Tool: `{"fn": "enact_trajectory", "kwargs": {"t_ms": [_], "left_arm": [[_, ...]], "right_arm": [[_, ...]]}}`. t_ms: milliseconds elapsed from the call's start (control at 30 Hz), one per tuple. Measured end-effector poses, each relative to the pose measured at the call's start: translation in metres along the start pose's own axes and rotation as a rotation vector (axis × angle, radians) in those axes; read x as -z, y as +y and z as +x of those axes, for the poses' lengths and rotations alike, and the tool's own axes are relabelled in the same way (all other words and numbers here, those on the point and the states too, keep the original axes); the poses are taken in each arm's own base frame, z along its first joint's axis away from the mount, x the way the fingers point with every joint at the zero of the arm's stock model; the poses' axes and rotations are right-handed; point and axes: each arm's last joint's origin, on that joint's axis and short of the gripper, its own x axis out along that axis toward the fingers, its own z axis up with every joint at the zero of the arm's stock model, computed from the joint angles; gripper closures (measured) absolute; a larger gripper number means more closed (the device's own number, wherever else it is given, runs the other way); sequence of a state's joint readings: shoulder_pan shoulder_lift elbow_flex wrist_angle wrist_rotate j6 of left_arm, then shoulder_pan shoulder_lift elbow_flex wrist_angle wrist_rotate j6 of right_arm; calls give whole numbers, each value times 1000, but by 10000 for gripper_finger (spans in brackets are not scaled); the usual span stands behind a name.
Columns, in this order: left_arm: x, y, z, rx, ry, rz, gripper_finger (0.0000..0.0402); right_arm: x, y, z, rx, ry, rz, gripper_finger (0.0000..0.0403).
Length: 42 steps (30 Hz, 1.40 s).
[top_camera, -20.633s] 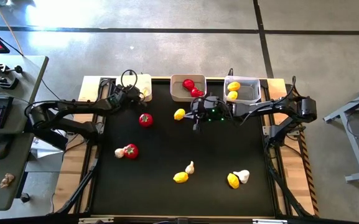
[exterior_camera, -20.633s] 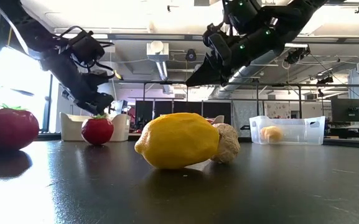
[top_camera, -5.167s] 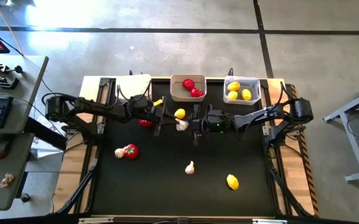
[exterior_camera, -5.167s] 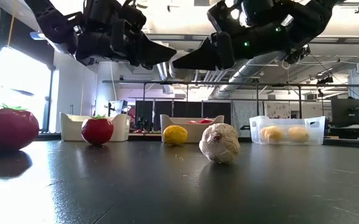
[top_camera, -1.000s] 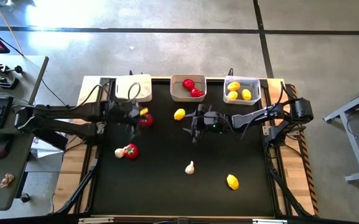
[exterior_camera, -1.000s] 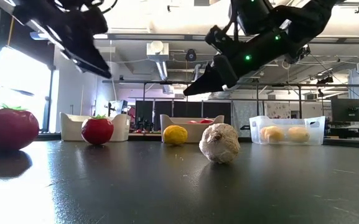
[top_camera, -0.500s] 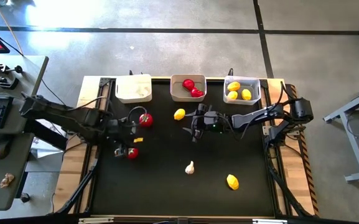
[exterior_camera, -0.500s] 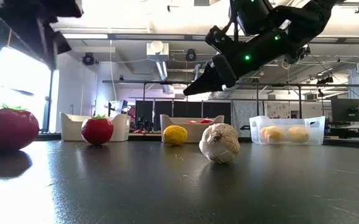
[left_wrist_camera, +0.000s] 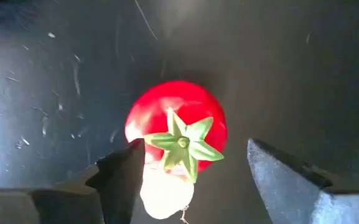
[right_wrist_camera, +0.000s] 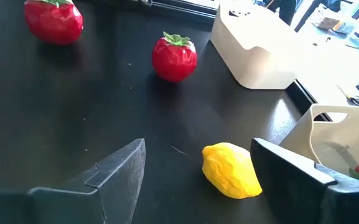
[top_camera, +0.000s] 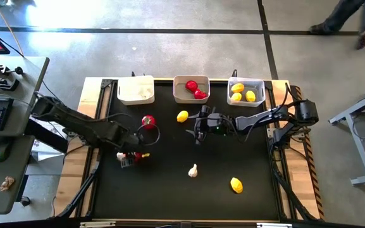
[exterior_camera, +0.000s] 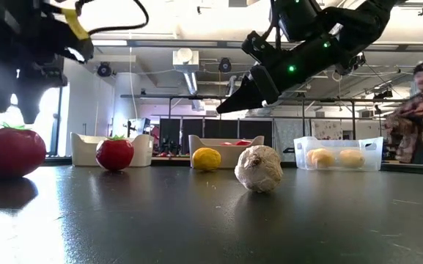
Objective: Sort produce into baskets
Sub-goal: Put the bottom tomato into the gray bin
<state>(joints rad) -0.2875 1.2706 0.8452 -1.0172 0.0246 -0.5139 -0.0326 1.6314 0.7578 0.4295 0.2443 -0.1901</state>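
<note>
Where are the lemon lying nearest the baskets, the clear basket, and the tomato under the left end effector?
lemon (top_camera: pixel 182 116), high view, its middle
clear basket (top_camera: pixel 260 92), high view, right wall
tomato (left_wrist_camera: pixel 173 114), left wrist view, red skin

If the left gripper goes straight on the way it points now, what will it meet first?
Most likely the tomato, framed between the open jaws of the left gripper, with a garlic bulb beside it. How far apart they are is unclear.

Glossy plastic tomato (left_wrist_camera: pixel 175 127) — on a matt, scuffed black table (left_wrist_camera: pixel 303 74) — beside a smooth white garlic bulb (left_wrist_camera: pixel 165 194).
</note>
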Motion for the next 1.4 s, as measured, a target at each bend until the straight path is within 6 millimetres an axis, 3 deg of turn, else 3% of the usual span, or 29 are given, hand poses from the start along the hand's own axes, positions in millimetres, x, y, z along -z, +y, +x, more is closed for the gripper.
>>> {"fn": "enact_trajectory", "kwargs": {"t_ms": [567, 1133, 1400], "left_arm": [[-2, 4, 27, -30, 43, 9, 128], [-1, 6, 37, -18, 11, 85, 128], [-5, 10, 29, -6, 5, 113, 186]], "right_arm": [[2, 0, 0, -4, 22, 4, 121], [2, 0, 0, -4, 22, 3, 121], [2, 0, 0, -4, 21, 2, 121]]}}
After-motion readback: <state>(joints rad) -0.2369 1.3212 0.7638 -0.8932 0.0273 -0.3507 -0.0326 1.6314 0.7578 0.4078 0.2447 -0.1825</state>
